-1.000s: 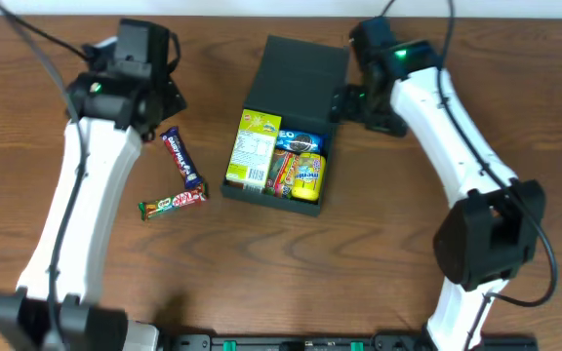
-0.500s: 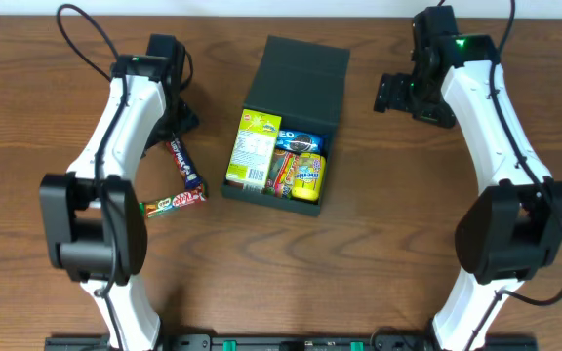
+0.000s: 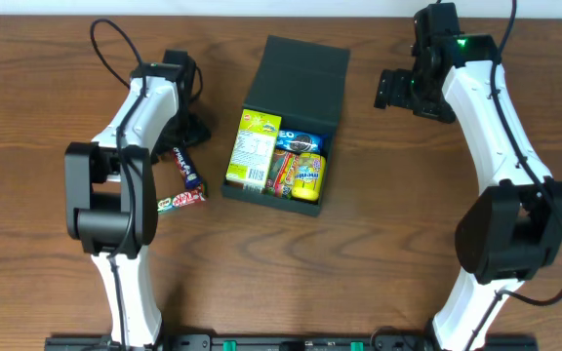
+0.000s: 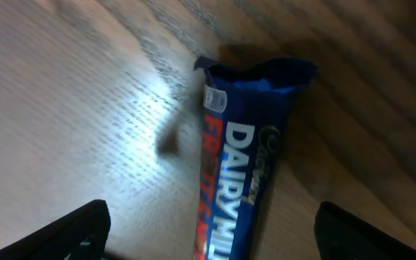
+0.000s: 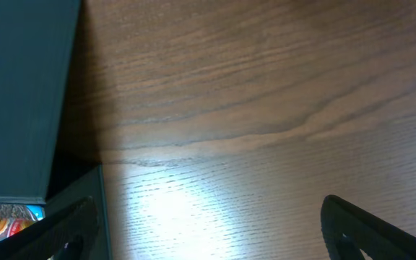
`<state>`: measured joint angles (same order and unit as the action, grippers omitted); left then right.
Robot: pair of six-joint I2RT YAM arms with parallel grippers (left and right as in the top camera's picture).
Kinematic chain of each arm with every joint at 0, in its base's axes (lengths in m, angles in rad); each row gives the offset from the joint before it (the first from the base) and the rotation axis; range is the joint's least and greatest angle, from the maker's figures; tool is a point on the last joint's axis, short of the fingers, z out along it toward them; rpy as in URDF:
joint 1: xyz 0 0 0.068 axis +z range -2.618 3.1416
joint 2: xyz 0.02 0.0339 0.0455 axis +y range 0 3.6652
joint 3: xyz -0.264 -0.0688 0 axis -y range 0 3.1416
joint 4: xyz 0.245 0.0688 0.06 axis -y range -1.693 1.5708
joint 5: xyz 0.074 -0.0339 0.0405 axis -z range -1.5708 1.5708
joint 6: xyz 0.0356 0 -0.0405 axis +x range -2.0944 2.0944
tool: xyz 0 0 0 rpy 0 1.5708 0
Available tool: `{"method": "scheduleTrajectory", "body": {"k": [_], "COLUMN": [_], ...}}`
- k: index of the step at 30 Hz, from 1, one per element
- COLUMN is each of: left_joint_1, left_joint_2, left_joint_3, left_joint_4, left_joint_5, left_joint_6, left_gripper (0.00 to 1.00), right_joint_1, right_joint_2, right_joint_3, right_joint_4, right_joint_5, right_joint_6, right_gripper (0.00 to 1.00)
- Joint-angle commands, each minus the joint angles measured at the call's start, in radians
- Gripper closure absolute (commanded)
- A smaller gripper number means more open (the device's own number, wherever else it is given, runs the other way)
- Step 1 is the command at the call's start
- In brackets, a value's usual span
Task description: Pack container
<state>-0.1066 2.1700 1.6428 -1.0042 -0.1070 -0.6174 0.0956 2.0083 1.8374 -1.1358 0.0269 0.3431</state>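
The dark teal container (image 3: 291,93) stands open at mid table, flap lid laid back, holding several snack packets (image 3: 279,161). Its wall shows at the left of the right wrist view (image 5: 20,94). A blue Dairy Milk bar (image 3: 187,168) lies left of it, also seen in the left wrist view (image 4: 248,173). A green-red wafer bar (image 3: 181,199) lies just below. My left gripper (image 4: 208,231) is open, its fingers straddling the blue bar just above the table. My right gripper (image 5: 208,227) is open and empty over bare wood, right of the lid.
The table is brown wood (image 3: 379,234). Its far edge runs along the top of the overhead view. Both arm bases stand near the front edge, left and right.
My left arm has swung right and down over the blue bar. My right arm pulled back from the lid to the upper right, then held still.
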Motion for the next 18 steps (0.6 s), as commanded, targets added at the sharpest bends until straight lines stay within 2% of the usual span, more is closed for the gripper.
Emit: {"method": "scheduleTrajectory", "body": {"k": [1,4,10,18], "left_joint_1": [0.002,0.002,0.002,0.002], "left_joint_2": [0.031,0.034,0.034,0.034], "left_joint_3": [-0.005,-0.005,-0.005,-0.019], "left_joint_4": [0.006,0.032,0.055,0.097], "left_joint_5": [0.013,0.016,0.03,0.075], "left_joint_6": [0.012,0.012,0.013,0.059], "left_gripper": [0.13,0.21,0.28,0.3], "right_joint_1": [-0.004,-0.004,-0.004,-0.004], "right_joint_2": [-0.026,-0.026,-0.026,-0.026], "right_joint_3": [0.018,0.018,0.018,0.018], "right_joint_4": [0.003,0.008,0.022,0.021], "right_joint_5": [0.01,0.01,0.01,0.01], "right_joint_6": [-0.019,-0.019,-0.019,-0.019], "right_gripper": [0.03,0.03,0.03,0.03]}}
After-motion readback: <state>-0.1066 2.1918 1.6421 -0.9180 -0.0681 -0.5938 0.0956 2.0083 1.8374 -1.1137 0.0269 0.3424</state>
